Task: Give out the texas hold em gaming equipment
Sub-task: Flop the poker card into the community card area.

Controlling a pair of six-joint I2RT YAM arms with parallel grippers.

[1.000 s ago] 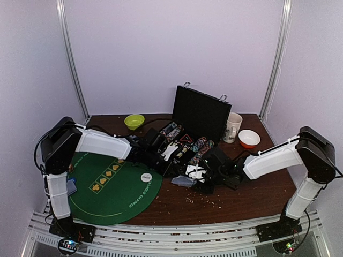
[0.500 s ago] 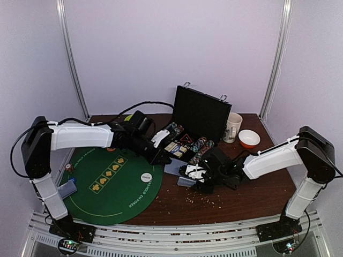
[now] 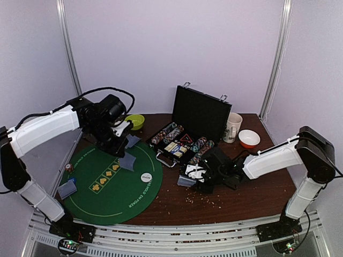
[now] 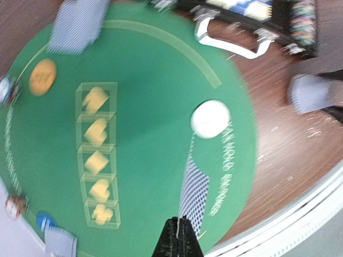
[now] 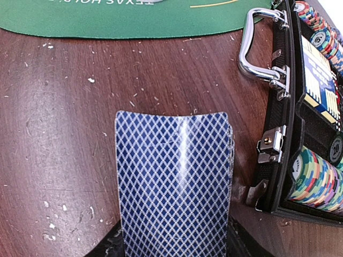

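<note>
My left gripper (image 3: 122, 152) is shut on one grey-blue-backed card (image 3: 128, 160) and holds it above the green poker mat (image 3: 107, 203). In the left wrist view the closed fingertips (image 4: 179, 227) pinch the card (image 4: 194, 195) edge-on. My right gripper (image 3: 196, 174) is shut on the deck of cards (image 3: 185, 182), low over the table beside the case; the deck (image 5: 174, 182) fills the lower middle of the right wrist view. The white dealer disc (image 3: 146, 176) lies on the mat. More cards lie at the mat's left (image 3: 67, 188) and far edge (image 3: 133, 140). A chip (image 3: 68, 167) sits at the left rim.
An open black case (image 3: 199, 112) with rows of poker chips (image 3: 170, 131) stands mid-table, its metal handle (image 5: 257, 43) facing the mat. A lime-green bowl (image 3: 134, 121), a white mug (image 3: 233, 127) and an orange-and-white bowl (image 3: 249, 138) stand at the back. Crumbs dot the wood.
My left gripper has drawn away from the deck with a card, swinging left and up over the mat. The right gripper and deck have stayed put.
</note>
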